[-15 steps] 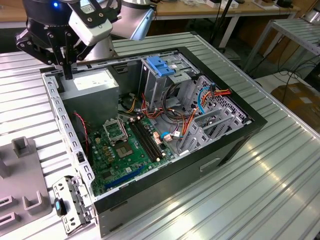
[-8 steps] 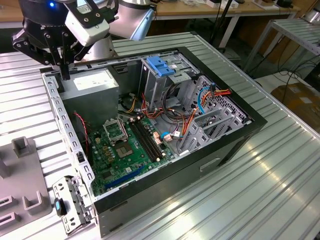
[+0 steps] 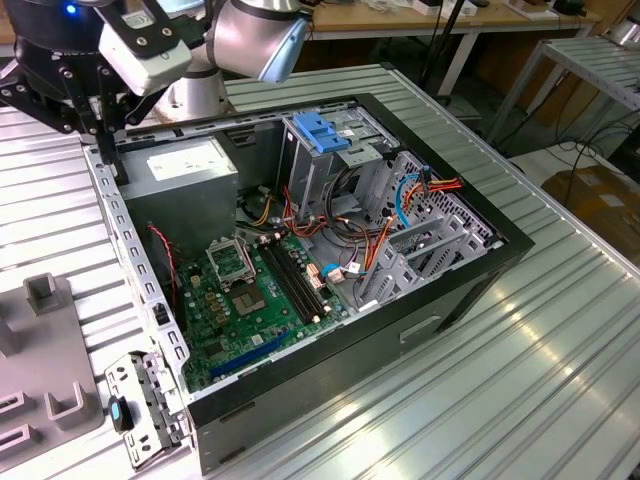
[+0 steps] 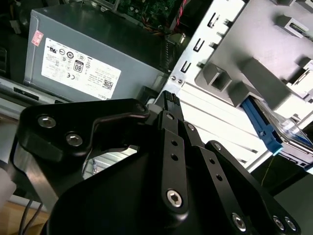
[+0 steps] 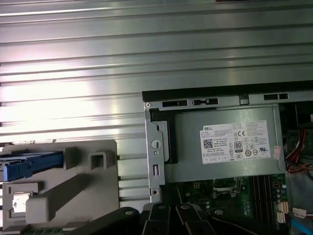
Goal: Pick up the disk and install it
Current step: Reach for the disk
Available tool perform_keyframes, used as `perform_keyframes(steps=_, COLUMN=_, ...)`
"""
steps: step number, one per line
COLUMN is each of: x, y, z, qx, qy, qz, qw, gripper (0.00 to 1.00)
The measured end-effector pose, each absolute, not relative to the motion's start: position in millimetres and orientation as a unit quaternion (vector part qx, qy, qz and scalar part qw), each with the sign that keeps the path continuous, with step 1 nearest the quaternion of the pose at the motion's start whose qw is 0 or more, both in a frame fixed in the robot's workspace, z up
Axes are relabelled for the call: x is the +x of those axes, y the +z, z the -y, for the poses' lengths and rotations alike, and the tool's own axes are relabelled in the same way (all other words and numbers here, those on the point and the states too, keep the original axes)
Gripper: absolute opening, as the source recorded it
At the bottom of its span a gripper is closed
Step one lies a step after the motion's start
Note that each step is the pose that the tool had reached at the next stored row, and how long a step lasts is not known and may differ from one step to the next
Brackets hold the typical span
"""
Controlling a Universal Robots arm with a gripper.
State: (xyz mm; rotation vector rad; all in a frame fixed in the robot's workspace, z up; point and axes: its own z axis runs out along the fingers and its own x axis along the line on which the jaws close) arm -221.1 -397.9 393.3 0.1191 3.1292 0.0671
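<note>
The disk lies in a grey holder beside the computer case. Its blue side rail (image 4: 260, 125) and a bit of its shiny body show in the second wrist view, and the blue rail (image 5: 33, 164) shows in the first wrist view; the pictures' edges cut off the rest. My gripper (image 3: 98, 135) hangs above the case's back corner next to the power supply, apart from the disk. Its black fingers (image 4: 169, 98) are shut, with nothing between them. The gripper (image 5: 172, 213) is seen from above in the first wrist view.
The open computer case (image 3: 470, 290) stands mid-table with the motherboard (image 3: 255, 290), cables and a metal cage with a blue top (image 3: 324, 133). The grey power supply (image 3: 188, 172) fills its back corner. The grey holder (image 3: 40, 345) lies at the exterior view's left.
</note>
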Motion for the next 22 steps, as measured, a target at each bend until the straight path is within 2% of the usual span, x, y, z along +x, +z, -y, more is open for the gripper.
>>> perform_keyframes(steps=10, x=-251, y=393, z=397, qx=0.038, qy=0.021, qz=-0.999, qw=-0.004, gripper=0.11)
perform_keyframes(steps=22, x=-267, y=393, z=397, qx=0.038, qy=0.021, qz=-0.999, qw=-0.005, gripper=0.11)
